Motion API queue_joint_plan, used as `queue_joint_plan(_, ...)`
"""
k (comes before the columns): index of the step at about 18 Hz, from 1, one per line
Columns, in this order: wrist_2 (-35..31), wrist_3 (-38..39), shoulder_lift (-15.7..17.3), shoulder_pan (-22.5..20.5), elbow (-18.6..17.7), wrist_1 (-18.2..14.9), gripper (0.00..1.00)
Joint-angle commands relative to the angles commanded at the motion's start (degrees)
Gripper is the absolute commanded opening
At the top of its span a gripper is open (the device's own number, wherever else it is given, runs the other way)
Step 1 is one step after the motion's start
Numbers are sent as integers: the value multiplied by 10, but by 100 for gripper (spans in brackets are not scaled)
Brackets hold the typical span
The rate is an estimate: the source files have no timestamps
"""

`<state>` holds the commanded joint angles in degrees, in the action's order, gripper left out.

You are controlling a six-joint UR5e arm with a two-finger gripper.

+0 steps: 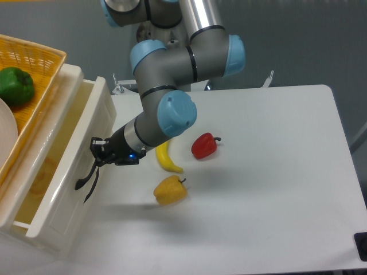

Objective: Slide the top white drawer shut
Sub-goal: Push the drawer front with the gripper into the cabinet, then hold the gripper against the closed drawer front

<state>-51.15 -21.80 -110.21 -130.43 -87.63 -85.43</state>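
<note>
The top white drawer (69,166) juts out of the glossy white cabinet at the left, only a narrow strip of its inside showing. Its curved black handle (85,180) hangs on the flat front panel. My gripper (97,153) presses against that panel just above the handle, fingers close together with nothing held between them. The arm reaches in from the upper middle.
A yellow wicker basket (34,63) with a green pepper (15,86) sits on top of the cabinet. On the table lie a banana (166,160), a red pepper (203,145) and a yellow pepper (170,190), all right of the gripper.
</note>
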Motion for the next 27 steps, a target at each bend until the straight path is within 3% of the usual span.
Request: queue_joint_plan(27, 0, 7, 4, 32, -1, 14, 0)
